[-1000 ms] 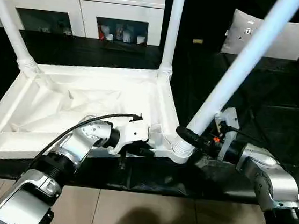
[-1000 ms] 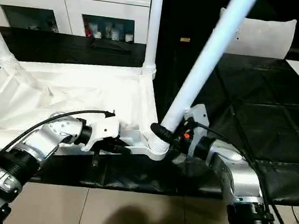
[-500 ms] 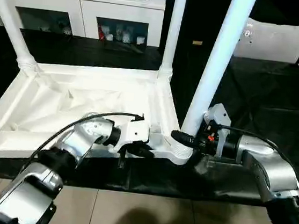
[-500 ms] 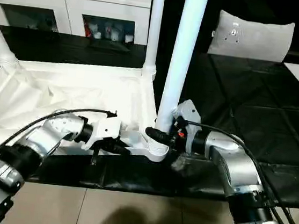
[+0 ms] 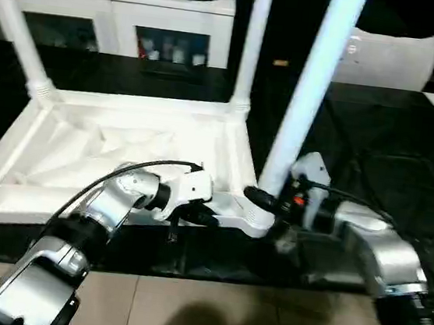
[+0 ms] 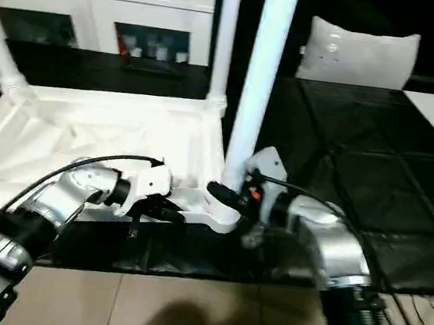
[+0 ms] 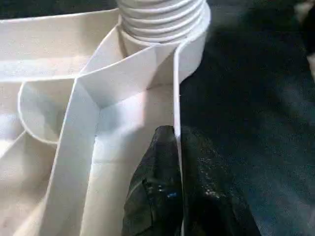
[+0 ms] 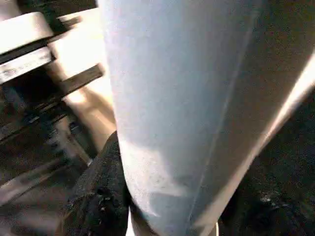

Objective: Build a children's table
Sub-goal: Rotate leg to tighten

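Note:
The children's table lies upside down: its white tabletop (image 5: 124,152) shows the ribbed underside. Two legs stand in the far corner sockets, one on the left (image 5: 16,30) and one further right (image 5: 249,48). A third leg (image 5: 312,87) rises almost upright from the near right socket (image 5: 257,220). My right gripper (image 5: 263,201) is shut on that leg's base; in the right wrist view the black fingers (image 8: 98,196) flank the leg (image 8: 167,108). My left gripper (image 5: 204,216) is shut on the tabletop's near rim, with a finger (image 7: 152,191) on each side of the thin wall (image 7: 176,98).
The tabletop rests on a black-covered work table (image 5: 405,160), near its front edge. Below that edge is tiled floor (image 5: 184,316). A white cabinet with glass doors (image 5: 116,18) and a pale cushion (image 5: 390,57) stand at the back.
My right gripper has swung the held leg from a strong rightward lean to nearly upright over the near right socket. The left gripper has kept its hold on the rim.

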